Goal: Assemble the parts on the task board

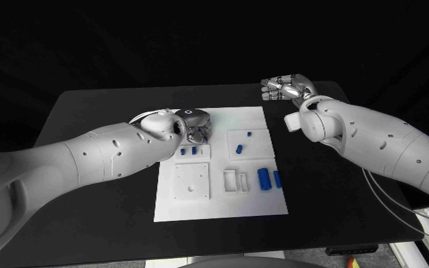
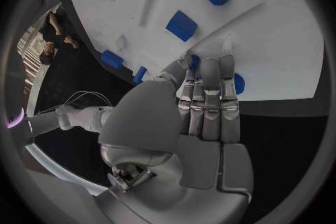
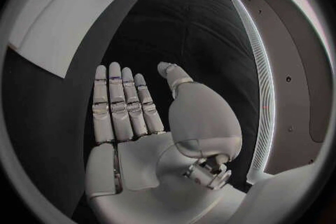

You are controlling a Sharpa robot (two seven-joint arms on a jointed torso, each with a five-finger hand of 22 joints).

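The white task board (image 1: 224, 203) lies mid-table with several blue parts on it. Two small parts (image 1: 188, 151) stand in a block on its left. Two more parts sit in the right block, and two longer parts (image 1: 269, 179) lie by the right edge. My left hand (image 1: 194, 126) reaches down onto the board's far-left area. In the left wrist view its fingers (image 2: 210, 84) lie straight and together, the thumb against them, with a small blue part (image 2: 195, 60) on the board by the tips. My right hand (image 1: 287, 88) hovers off the board at the far right, fingers (image 3: 119, 106) straight, holding nothing.
A flat white plate (image 1: 192, 181) and two slotted white holders (image 1: 236, 181) rest on the board's near half. Black table (image 1: 98, 113) runs all round the board. Its far edge lies just behind the right hand.
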